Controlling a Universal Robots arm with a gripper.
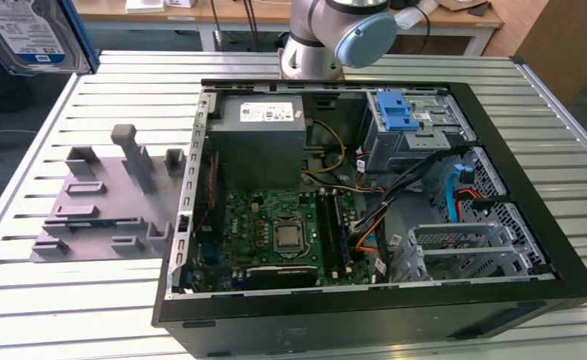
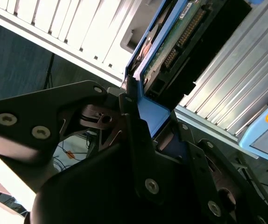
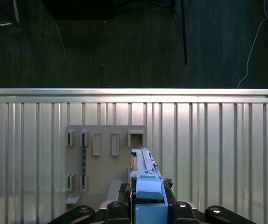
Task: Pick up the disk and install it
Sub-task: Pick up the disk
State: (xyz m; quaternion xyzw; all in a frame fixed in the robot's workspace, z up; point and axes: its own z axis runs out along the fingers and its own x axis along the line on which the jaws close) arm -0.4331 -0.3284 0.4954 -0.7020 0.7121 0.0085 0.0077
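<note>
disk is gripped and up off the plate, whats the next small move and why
Probably carry the disk sideways toward the open computer case. The tool is shut on its blue-railed edge and holds it clear above the fixture plate, at the exterior view's upper left, while the case's drive cage lies toward that view's right.

Flat rect. silver metal disk (image 1: 33, 34) w/ white-and-blue label and blue plastic side rails is up off the table, label face toward the exterior cam, slightly tilted, partly cut off at the exterior view's top-left corner. It is well apart from the open black PC case (image 1: 373, 195).

In the second wrist view the disk (image 2: 171, 42) shows its green circuit-board underside and a row of connector pins. The black gripper (image 2: 155, 121) clamps it at one end, fingers on the blue rails.

In the first wrist view it (image 3: 145, 182) is seen edge-on, blue rail up, above the slatted metal table (image 3: 218, 140), near the grey fixture plate (image 3: 103, 158).
</note>
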